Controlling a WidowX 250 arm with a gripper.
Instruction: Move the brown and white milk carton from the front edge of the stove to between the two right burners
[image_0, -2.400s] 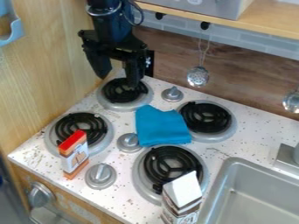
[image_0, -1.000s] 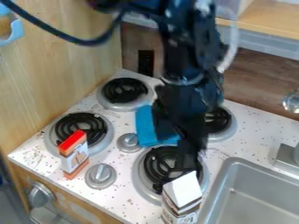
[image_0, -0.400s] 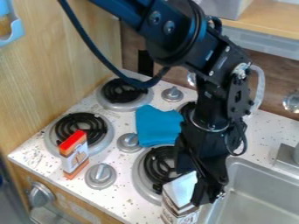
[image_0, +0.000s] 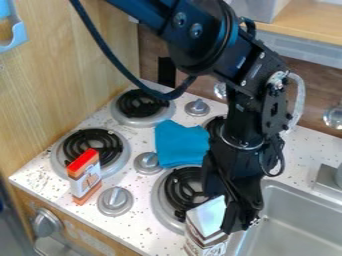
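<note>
The end effector (image_0: 238, 224) hangs at the sink-side edge of a white-topped carton (image_0: 206, 216), partly overlapping it in view; whether it is open or closed I cannot tell. The carton stands near the table's (image_0: 152, 243) front edge, between burner (image_0: 179, 192) and sink (image_0: 294, 220).

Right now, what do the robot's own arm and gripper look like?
The jointed arm is black with a bluish sheen, its rounded joint dotted with silvery bolts. A thick dark cable loops beside it, a pale curved tube runs along one side, and the angular gripper is black.
</note>
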